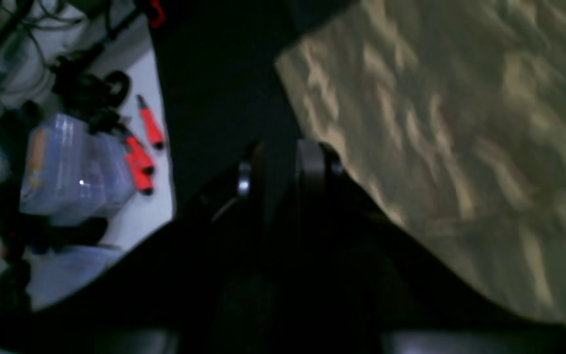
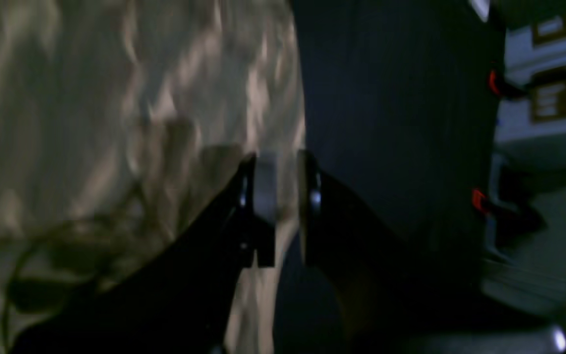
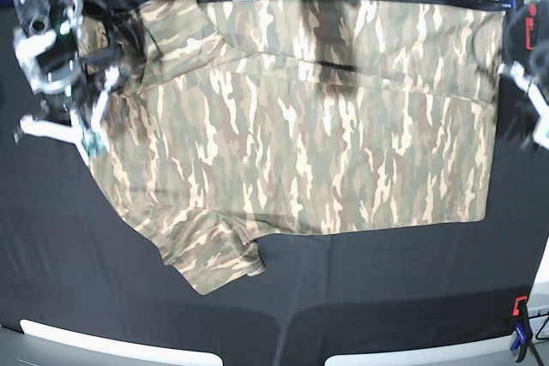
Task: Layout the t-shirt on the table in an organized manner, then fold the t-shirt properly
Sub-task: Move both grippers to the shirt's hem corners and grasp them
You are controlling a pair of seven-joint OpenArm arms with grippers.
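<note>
Camouflage cloth of the t-shirt lies spread flat mid-counter, so you keep the right pincer narrow over its collar-side edge, the left pincer narrow beside its hem.

The left tool hangs over the black table beside the t-shirt edge.

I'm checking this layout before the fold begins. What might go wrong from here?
1. The t-shirt has a raised crease across its upper part and its far edge lies at the table edge; folding now may lock the crease in.
2. The right gripper sits over the cloth at the collar end and may drag it.
3. The near sleeve lies angled, so folds may come out uneven.
</note>
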